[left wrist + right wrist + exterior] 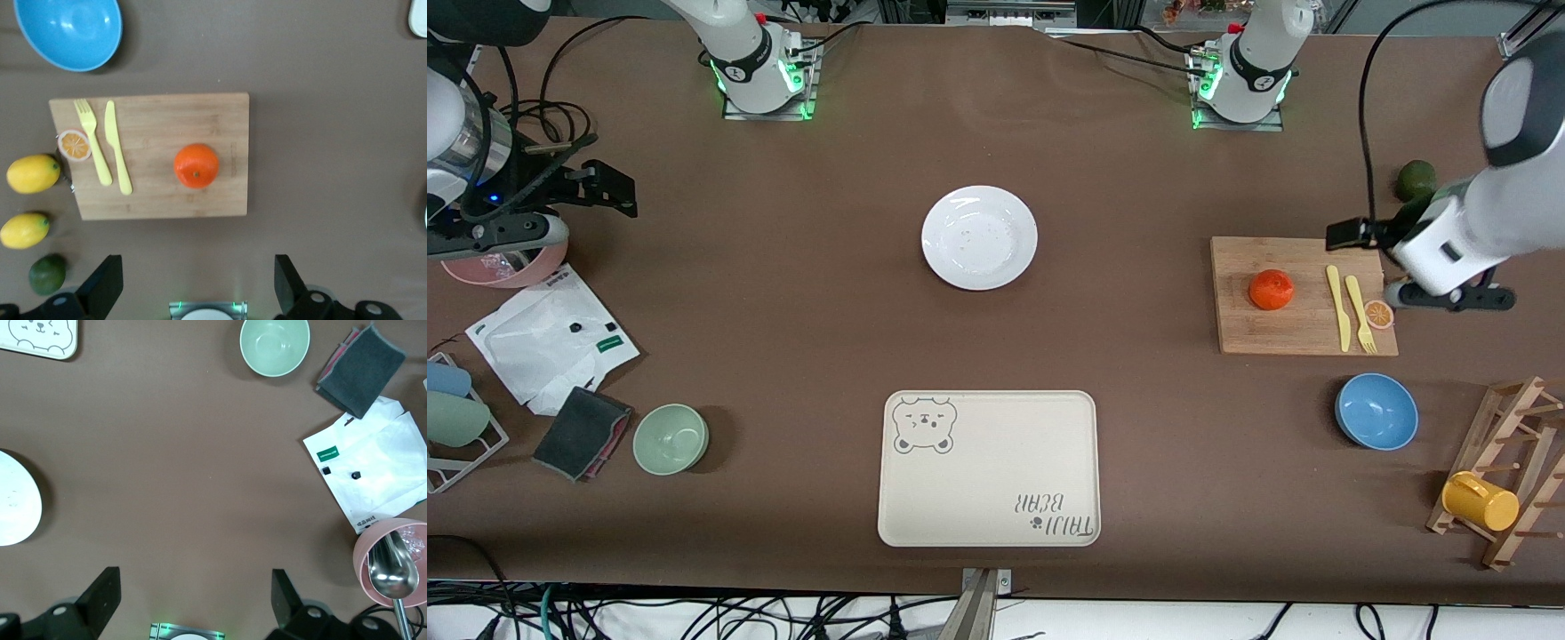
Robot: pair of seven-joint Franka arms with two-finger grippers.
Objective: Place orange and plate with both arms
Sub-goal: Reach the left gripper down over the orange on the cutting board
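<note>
One orange (1271, 290), one plate (979, 237), one tray (989, 468), one board (1302, 333). Three bowls: green (671, 438), blue (1376, 411), pink (507, 267). Two lemons (33, 173) (24, 230), one lime (47, 273), one orange slice (1378, 314). One fork (1360, 314), one knife (1337, 307), one yellow cup (1480, 500).

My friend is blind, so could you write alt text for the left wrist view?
An orange sits on a wooden board beside a yellow fork and knife, seen from above the open left hand. A blue bowl, two lemons and a lime lie around it.
</note>
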